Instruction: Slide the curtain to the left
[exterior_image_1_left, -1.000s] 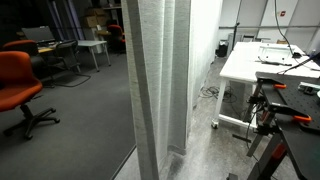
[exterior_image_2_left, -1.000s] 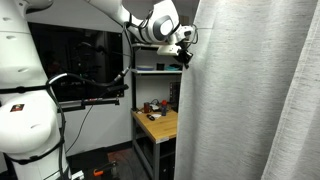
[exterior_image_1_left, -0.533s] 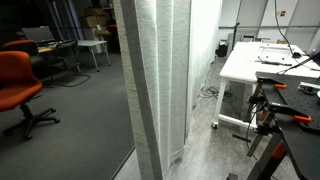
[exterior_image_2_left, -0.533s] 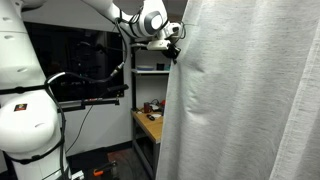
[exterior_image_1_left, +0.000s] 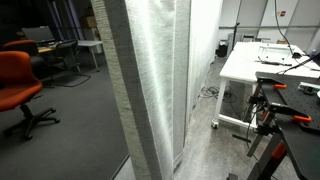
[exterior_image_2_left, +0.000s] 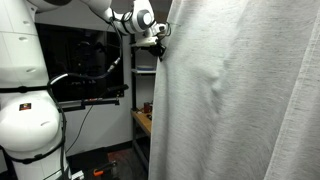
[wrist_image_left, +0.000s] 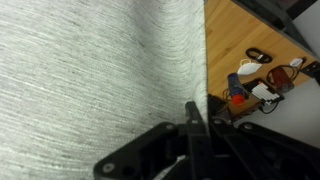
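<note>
The curtain (exterior_image_1_left: 150, 90) is a tall light grey-white pleated fabric hanging to the floor; it fills most of an exterior view (exterior_image_2_left: 230, 100) and the left of the wrist view (wrist_image_left: 90, 70). My gripper (exterior_image_2_left: 160, 45) is high up at the curtain's leading edge. In the wrist view the two black fingers (wrist_image_left: 194, 112) are pressed together right at that fabric edge, so they look shut on the curtain edge. The rest of the arm reaches in from the upper left.
An orange office chair (exterior_image_1_left: 15, 85) stands on the grey floor beyond the curtain. A white table (exterior_image_1_left: 265, 65) and a black stand (exterior_image_1_left: 275, 120) are on the other side. A wooden bench (wrist_image_left: 250, 30) with small items lies below the gripper. The white robot base (exterior_image_2_left: 25, 125) is nearby.
The curtain's leading edge has moved left in both exterior views, spreading the fabric wider. My gripper has moved left along with that edge.
</note>
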